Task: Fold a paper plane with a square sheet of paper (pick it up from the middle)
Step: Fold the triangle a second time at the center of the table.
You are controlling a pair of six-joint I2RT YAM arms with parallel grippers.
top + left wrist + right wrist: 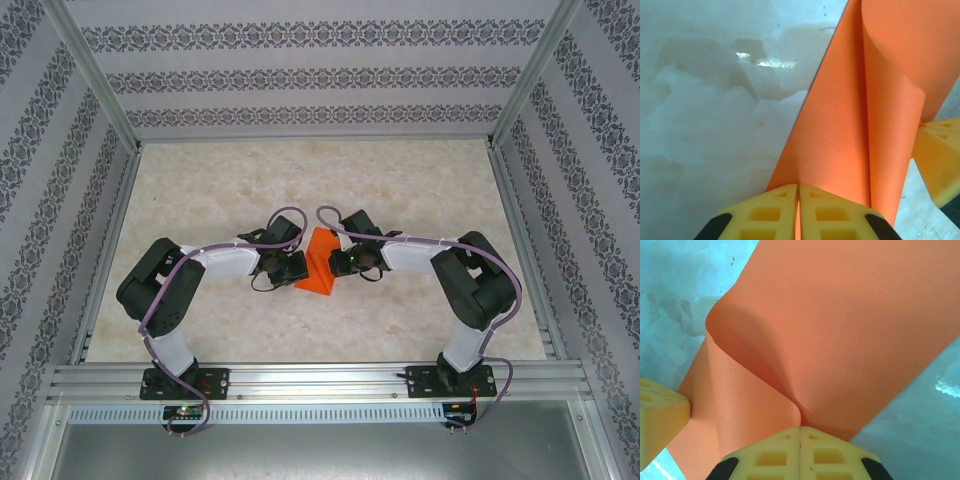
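The thin bright orange paper sheet (320, 264) was found near the middle of the beige marbled tabletop (410, 190), between the two arms. From the top view it appeared as a creased, roughly triangular shape with its widest part towards the near side.

The left gripper (303, 268) met the sheet from the left. In the left wrist view its yellow fingers (772, 212) stood all but closed, with only a sliver of orange between them, over the paper just inside its edge (840, 125). One ply curled over in a soft roll to the right of those fingers. A yellow finger of the other gripper (940, 160) touched the paper on the right side of that view.

The right gripper (340, 262) met the sheet from the right. In the right wrist view its fingers (772, 450) were pressed together on the paper (850, 320), which bulged upward from the pinch in a rounded fold. The left gripper's yellow finger (660, 412) lay against the sheet on the left side of that view.
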